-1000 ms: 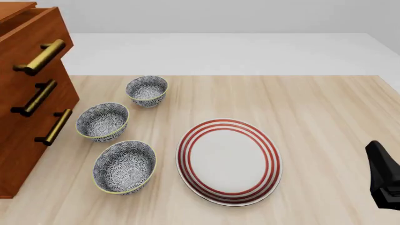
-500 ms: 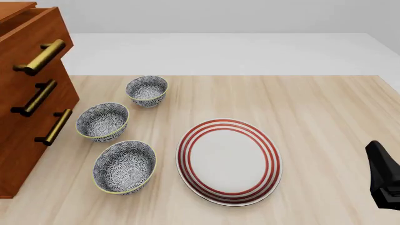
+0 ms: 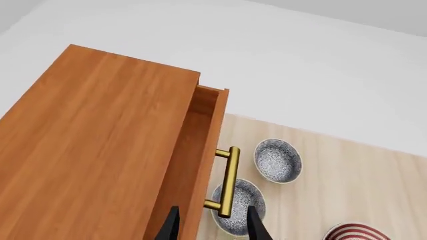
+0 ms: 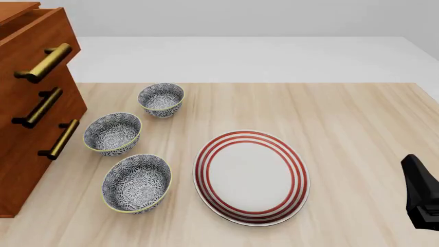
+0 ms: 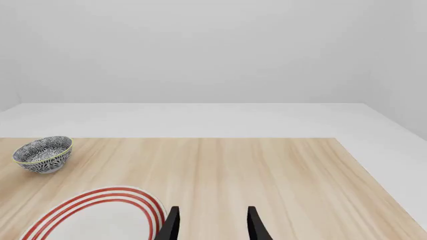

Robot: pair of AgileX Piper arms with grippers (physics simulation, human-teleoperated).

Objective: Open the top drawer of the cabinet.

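We see the cabinet point(image 4: 31, 118) at the table's point(image 4: 357, 118) left edge, with the top drawer point(image 4: 34, 43) pulled out a little — its front juts past the two lower drawers, brass handle point(image 4: 44, 63) free. Our left gripper point(image 3: 212, 225) hangs above the cabinet, fingers spread with nothing between them, handle in line below. Right gripper point(image 5: 212, 225) sits low at the table's right side near the red-striped plate point(image 4: 251, 176), fingers also apart and empty. Three patterned bowls point(image 4: 136, 182) lie between cabinet and plate — none touching
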